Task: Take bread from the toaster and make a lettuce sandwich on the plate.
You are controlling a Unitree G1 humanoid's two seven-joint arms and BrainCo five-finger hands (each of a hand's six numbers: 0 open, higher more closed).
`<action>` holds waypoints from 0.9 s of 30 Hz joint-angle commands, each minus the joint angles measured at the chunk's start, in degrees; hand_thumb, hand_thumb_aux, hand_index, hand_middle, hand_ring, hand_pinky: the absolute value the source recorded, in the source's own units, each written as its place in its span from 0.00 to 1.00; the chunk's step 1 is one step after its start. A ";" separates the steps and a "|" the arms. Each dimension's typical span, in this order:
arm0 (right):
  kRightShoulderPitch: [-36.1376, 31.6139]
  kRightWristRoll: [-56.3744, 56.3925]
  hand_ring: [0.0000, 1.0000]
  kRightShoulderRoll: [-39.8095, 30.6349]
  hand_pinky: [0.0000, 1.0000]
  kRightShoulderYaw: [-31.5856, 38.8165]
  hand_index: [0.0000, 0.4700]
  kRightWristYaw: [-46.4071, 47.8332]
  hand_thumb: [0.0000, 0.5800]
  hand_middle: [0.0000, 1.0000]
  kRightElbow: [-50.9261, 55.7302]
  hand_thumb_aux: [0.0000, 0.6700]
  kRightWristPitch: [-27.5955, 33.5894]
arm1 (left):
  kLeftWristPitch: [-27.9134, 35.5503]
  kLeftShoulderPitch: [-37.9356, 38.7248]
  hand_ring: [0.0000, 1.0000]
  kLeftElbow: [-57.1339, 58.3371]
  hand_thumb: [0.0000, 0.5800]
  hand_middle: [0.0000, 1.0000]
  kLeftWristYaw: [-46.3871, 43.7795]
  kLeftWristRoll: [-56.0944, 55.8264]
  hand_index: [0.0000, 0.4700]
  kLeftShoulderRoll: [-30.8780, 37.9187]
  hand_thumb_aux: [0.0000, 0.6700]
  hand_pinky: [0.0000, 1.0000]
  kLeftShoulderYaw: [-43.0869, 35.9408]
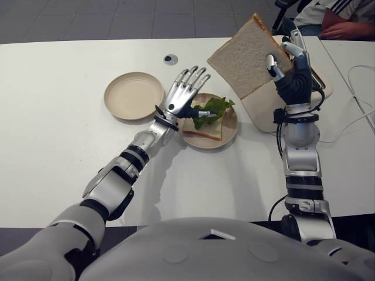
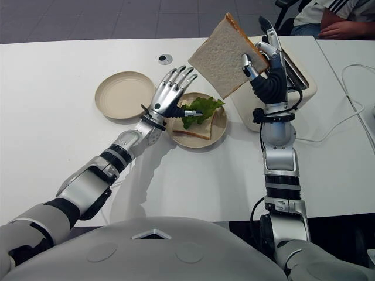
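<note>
Near centre of the desk (image 1: pixel 58 146): plate (image 1: pixel 227 133) with bottom slice (image 1: pixel 205 130) and lettuce (image 1: pixel 212 109) on top. Just left, left robot hand (image 1: pixel 183 93) spread wide, thumb at the lettuce. Farther right, right robot hand (image 1: pixel 293 79) clamped on a second bread slice (image 1: pixel 243 55), tilted high above the toaster (image 1: pixel 261 108).

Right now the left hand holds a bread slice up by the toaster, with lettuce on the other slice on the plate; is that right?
Not quite: the right hand holds the raised bread slice by the toaster, as the left eye view shows. The lettuce does lie on the other slice on the plate.
</note>
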 commanded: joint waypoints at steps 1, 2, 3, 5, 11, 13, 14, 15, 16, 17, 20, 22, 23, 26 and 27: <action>1.15 -0.44 0.01 1.12 0.01 1.08 1.00 -0.37 1.00 0.01 0.37 1.00 -0.43 | 1.36 -2.52 0.00 5.83 0.00 0.00 1.22 -1.86 0.00 1.64 0.00 0.00 1.37; 1.52 -0.44 0.01 1.28 0.01 1.16 1.00 -0.32 1.00 0.01 0.01 1.00 -0.41 | 1.76 -3.47 0.00 7.91 0.00 0.00 1.56 -2.19 0.00 1.86 0.00 0.00 1.49; 1.83 -0.10 0.01 1.43 0.01 1.30 1.00 -0.03 1.00 0.01 -0.45 1.00 -0.29 | 2.05 -4.31 0.00 9.68 0.00 0.00 1.69 -2.34 0.00 1.95 0.00 0.00 1.44; 2.24 0.01 0.01 1.72 0.01 1.88 1.00 0.28 1.00 0.01 -1.45 1.00 -0.05 | 1.84 -5.20 0.00 11.92 0.00 0.00 2.19 -2.81 0.00 1.96 0.00 0.00 1.23; 0.76 -0.57 0.01 0.43 0.01 3.67 1.00 2.82 1.00 0.01 -2.45 1.00 1.69 | -8.51 1.91 0.00 -1.26 0.00 0.00 6.78 -6.48 0.00 4.78 0.00 0.00 2.42; -1.49 0.13 0.01 -1.09 0.01 3.69 1.00 4.58 1.00 0.01 0.20 1.00 2.44 | -10.25 5.44 0.00 -6.13 0.00 0.00 7.26 -7.32 0.00 6.66 0.00 0.00 3.45; -2.57 0.54 0.01 -1.86 0.01 3.33 1.00 5.11 1.00 0.01 1.80 1.00 2.41 | -10.14 6.21 0.00 -6.35 0.00 0.00 6.89 -7.04 0.00 7.12 0.00 0.00 3.30; -3.29 0.89 0.01 -2.41 0.01 2.89 1.00 5.35 1.00 0.01 2.80 1.00 2.36 | -9.65 6.32 0.00 -5.69 0.00 0.00 6.71 -6.16 0.00 7.25 0.00 0.00 2.67; -3.67 1.15 0.01 -2.78 0.01 2.45 1.00 5.31 1.00 0.01 3.24 1.00 2.17 | -9.69 5.83 0.00 -4.60 0.00 0.00 6.19 -5.08 0.00 7.19 0.00 0.00 1.58; -3.50 1.62 0.01 -3.01 0.01 1.80 1.00 5.18 1.00 0.01 3.10 1.00 1.98 | -10.35 4.71 0.00 -3.15 0.00 0.00 5.44 -3.54 0.00 6.92 0.00 0.00 -0.22; -2.55 2.77 0.01 -3.47 0.01 0.11 1.00 5.02 1.00 0.01 2.04 1.00 1.63 | -11.82 0.45 0.00 2.66 0.00 0.00 2.15 -0.20 0.00 5.41 0.00 0.00 -4.79; -1.82 3.29 0.01 -3.50 0.01 -0.61 1.00 4.84 1.00 0.01 0.90 1.00 1.58 | -11.48 -2.51 0.00 8.36 0.00 0.00 1.36 0.57 0.00 3.88 0.00 0.00 -6.17; -1.33 3.46 0.01 -3.40 0.01 -0.87 1.00 4.84 1.00 0.01 0.38 1.00 1.53 | -11.15 -3.92 0.00 11.37 0.10 0.00 1.03 0.79 0.05 3.01 0.05 0.00 -6.73; 0.22 3.97 0.01 -2.93 0.01 -1.69 1.00 4.78 1.00 0.01 -1.47 1.00 1.74 | -10.53 -6.53 0.00 18.16 0.18 0.00 -0.75 0.55 0.09 0.77 0.09 0.00 -7.72; 0.59 4.25 0.01 -2.81 0.01 -1.97 1.00 4.71 1.00 0.01 -2.23 1.00 1.89 | -10.62 -6.99 0.00 19.68 0.15 0.00 -1.41 0.18 0.08 0.15 0.08 0.00 -7.79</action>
